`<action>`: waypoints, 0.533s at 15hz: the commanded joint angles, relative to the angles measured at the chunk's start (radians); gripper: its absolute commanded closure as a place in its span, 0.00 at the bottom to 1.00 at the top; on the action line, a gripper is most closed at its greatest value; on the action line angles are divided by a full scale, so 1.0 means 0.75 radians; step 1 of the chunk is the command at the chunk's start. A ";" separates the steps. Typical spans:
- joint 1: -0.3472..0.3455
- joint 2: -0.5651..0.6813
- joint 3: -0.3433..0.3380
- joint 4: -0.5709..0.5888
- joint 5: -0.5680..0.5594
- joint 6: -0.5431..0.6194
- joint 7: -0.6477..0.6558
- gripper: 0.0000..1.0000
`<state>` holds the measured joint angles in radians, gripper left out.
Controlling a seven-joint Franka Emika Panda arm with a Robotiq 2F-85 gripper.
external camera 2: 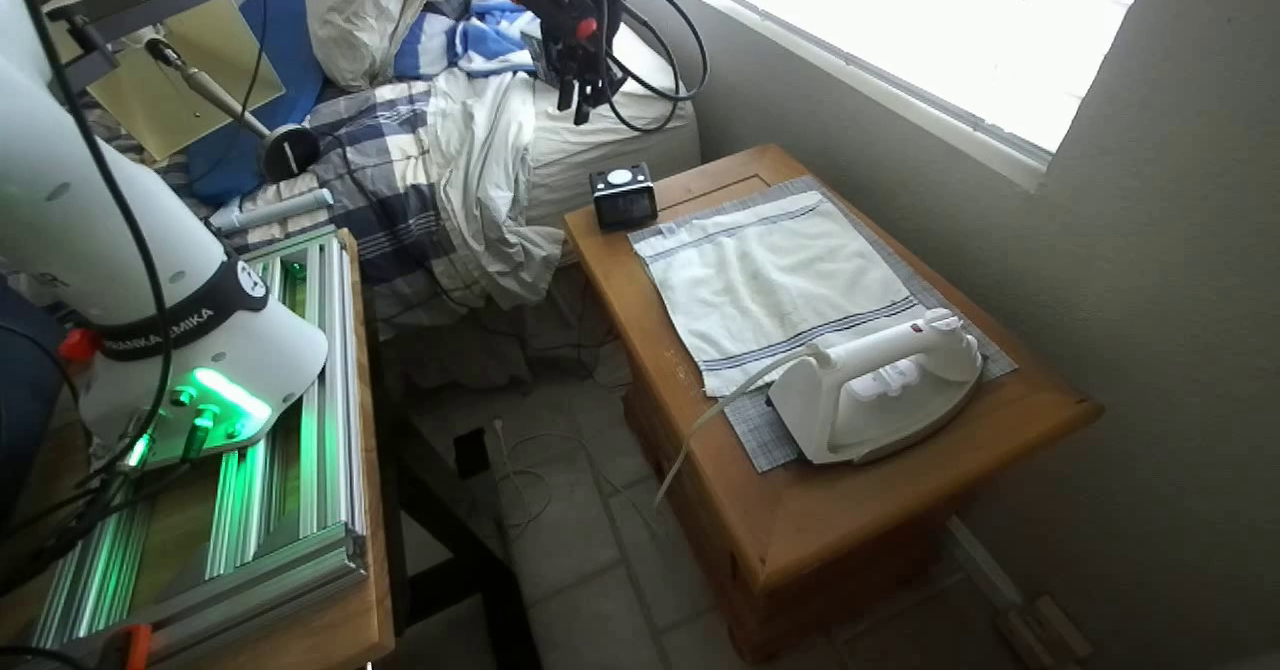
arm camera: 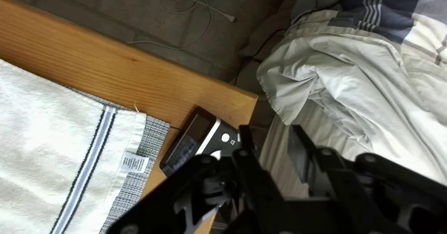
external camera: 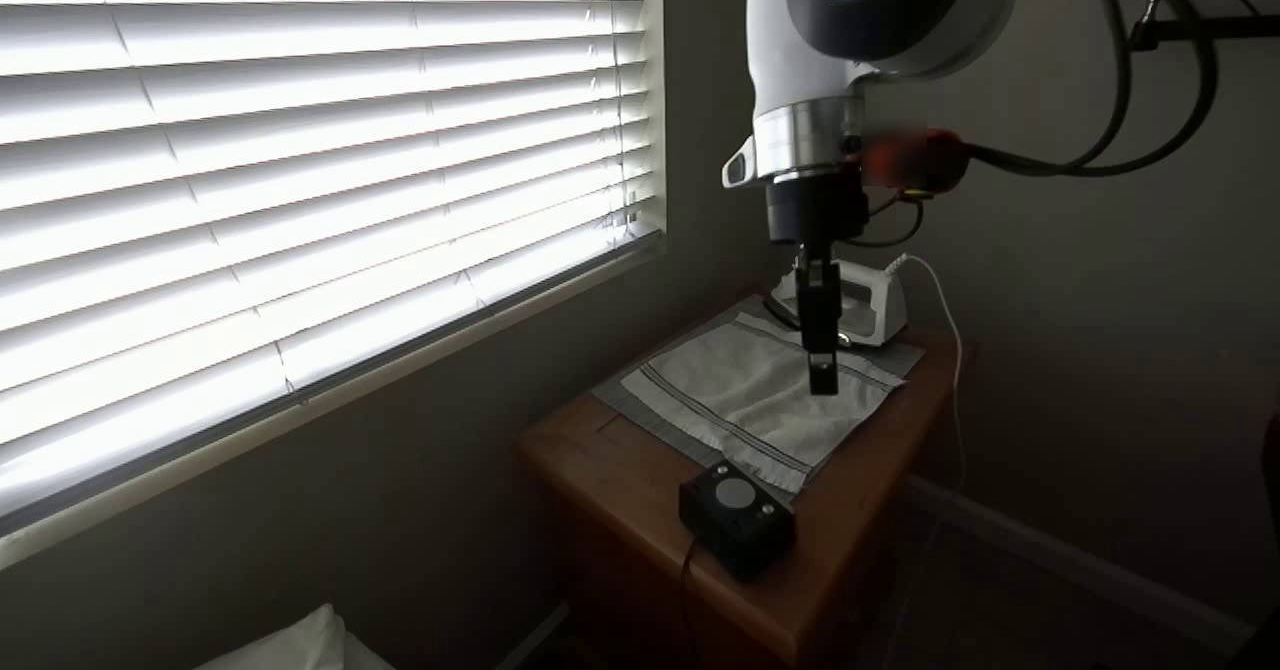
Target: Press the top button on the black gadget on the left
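The black gadget [external camera: 745,535] is a small boxy device with a dark display. It sits at the corner of the wooden table and also shows in an exterior view [external camera 2: 625,208] and in the wrist view [arm camera: 188,141]. Its top carries a large round silver button [external camera: 735,493] with smaller light buttons around it. In the wrist view the large button [arm camera: 216,154] is partly hidden by my gripper. My gripper [arm camera: 270,127] is open and empty, with a gap between its fingers. It hangs well above table height, apart from the gadget, and also shows in both exterior views [external camera: 824,375] [external camera 2: 574,105].
A white cloth [external camera 2: 770,270] lies on a grey mat on the wooden table [external camera 2: 740,510]. A white iron [external camera 2: 880,390] with a cord stands at the far end from the gadget. A bed [external camera 2: 470,170] is beside the table, and a window with blinds [external camera: 300,150] is along the wall.
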<state>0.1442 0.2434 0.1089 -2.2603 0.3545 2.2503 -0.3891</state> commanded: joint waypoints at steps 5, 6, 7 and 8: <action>-0.088 0.323 0.052 0.242 -0.022 0.117 0.022 1.00; -0.094 0.358 0.058 0.269 -0.026 0.136 0.022 1.00; -0.102 0.393 0.069 0.301 -0.021 0.136 0.022 1.00; -0.110 0.421 0.078 0.323 -0.022 0.140 0.019 1.00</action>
<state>0.0924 0.4753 0.1328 -2.0986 0.3512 2.3440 -0.3872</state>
